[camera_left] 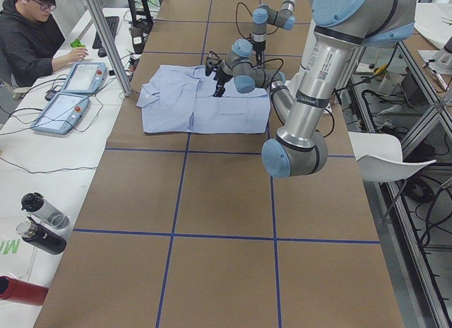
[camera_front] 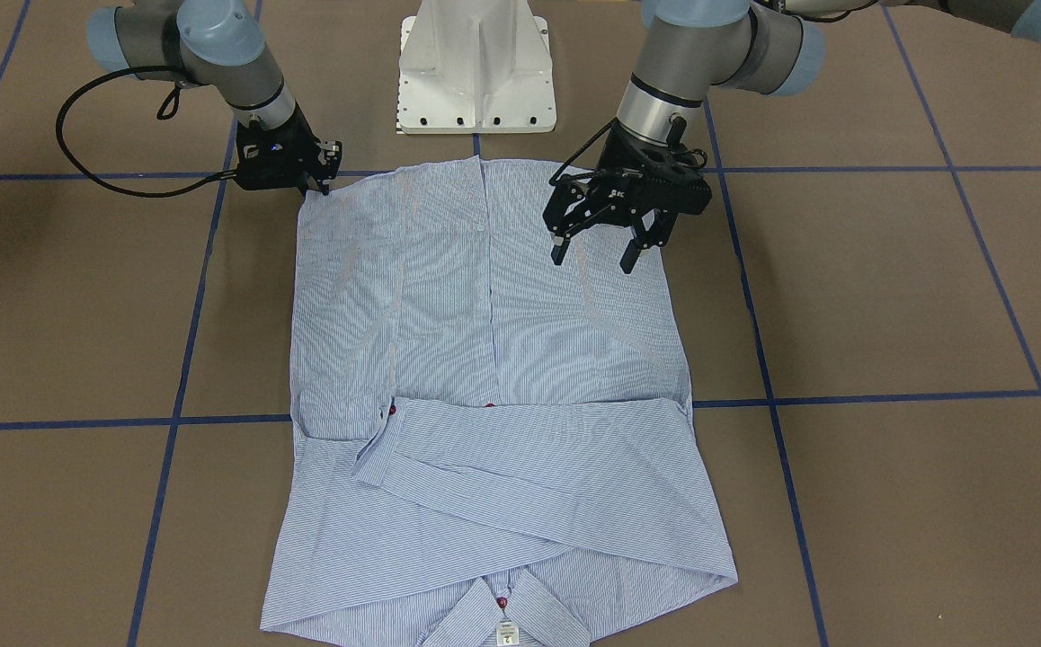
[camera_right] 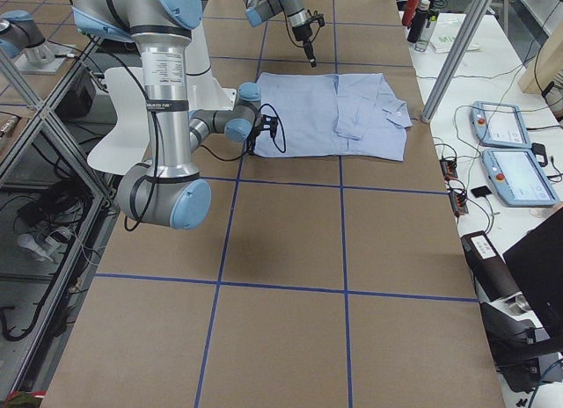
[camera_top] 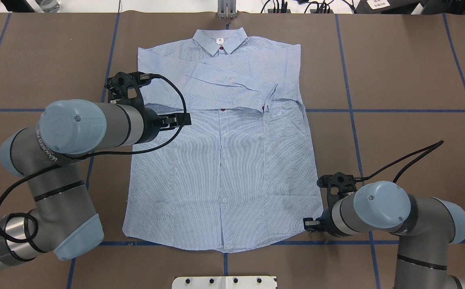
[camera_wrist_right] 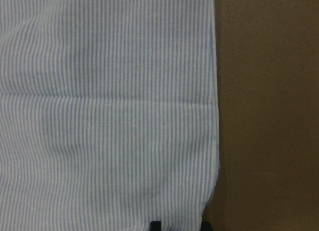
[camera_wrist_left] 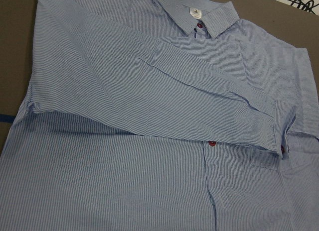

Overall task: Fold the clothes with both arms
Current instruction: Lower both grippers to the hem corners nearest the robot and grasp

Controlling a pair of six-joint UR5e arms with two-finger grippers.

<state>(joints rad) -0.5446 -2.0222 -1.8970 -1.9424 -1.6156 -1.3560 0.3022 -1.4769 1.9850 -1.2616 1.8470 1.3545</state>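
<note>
The light blue striped shirt (camera_front: 484, 359) lies flat, front up, on the brown table, collar away from the robot and both sleeves folded across the chest (camera_top: 232, 80). My left gripper (camera_front: 593, 261) is open and empty. It hovers above the shirt's body on its own side, and its wrist view shows the crossed sleeves and the collar (camera_wrist_left: 194, 14). My right gripper (camera_front: 321, 187) is down at the hem corner on its side (camera_top: 308, 224). In its wrist view the fingertips (camera_wrist_right: 155, 224) stand a narrow gap apart, with flat fabric (camera_wrist_right: 99, 116) between them.
The white pedestal base (camera_front: 476, 72) stands just behind the hem. Blue tape lines (camera_front: 170, 422) cross the brown table cover. An operator (camera_left: 32, 31) sits with tablets at the far side, and bottles (camera_left: 39, 222) stand by the table's end.
</note>
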